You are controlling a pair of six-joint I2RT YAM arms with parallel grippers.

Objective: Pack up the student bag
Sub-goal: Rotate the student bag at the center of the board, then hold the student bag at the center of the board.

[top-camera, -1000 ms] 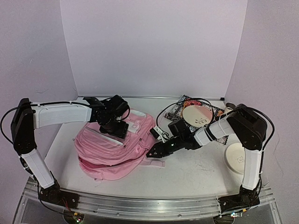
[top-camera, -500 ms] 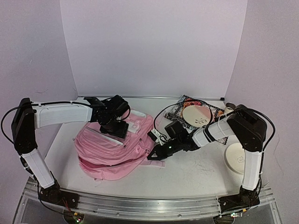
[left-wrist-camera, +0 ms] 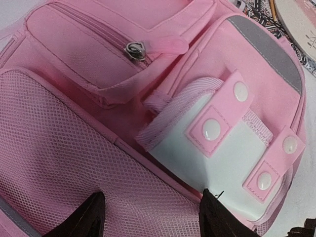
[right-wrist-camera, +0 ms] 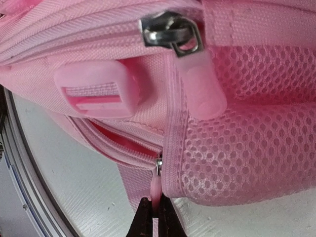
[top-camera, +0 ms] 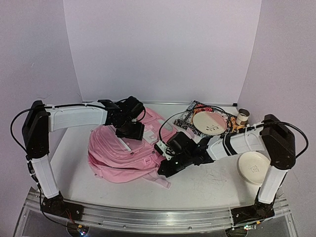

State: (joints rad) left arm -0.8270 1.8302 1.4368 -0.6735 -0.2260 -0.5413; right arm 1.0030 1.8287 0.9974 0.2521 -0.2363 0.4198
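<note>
The pale-pink student bag (top-camera: 121, 150) lies flat in the middle of the table. My left gripper (top-camera: 129, 129) hovers over its top, jaws open and empty, over the mesh panel (left-wrist-camera: 74, 163) beside the white patch (left-wrist-camera: 217, 163). My right gripper (top-camera: 165, 165) is at the bag's near right edge, shut on a pink zip pull (right-wrist-camera: 157, 190) of a partly open zipper (right-wrist-camera: 118, 143). A second zip slider (right-wrist-camera: 173, 29) with a pink tab and a pink buckle (right-wrist-camera: 96, 89) show above it in the right wrist view.
A patterned notebook (top-camera: 190, 114) lies behind the bag with a pale plate (top-camera: 209, 122) on it. A small can (top-camera: 242, 117) stands at the right. A white bowl (top-camera: 253, 167) sits by my right arm's base.
</note>
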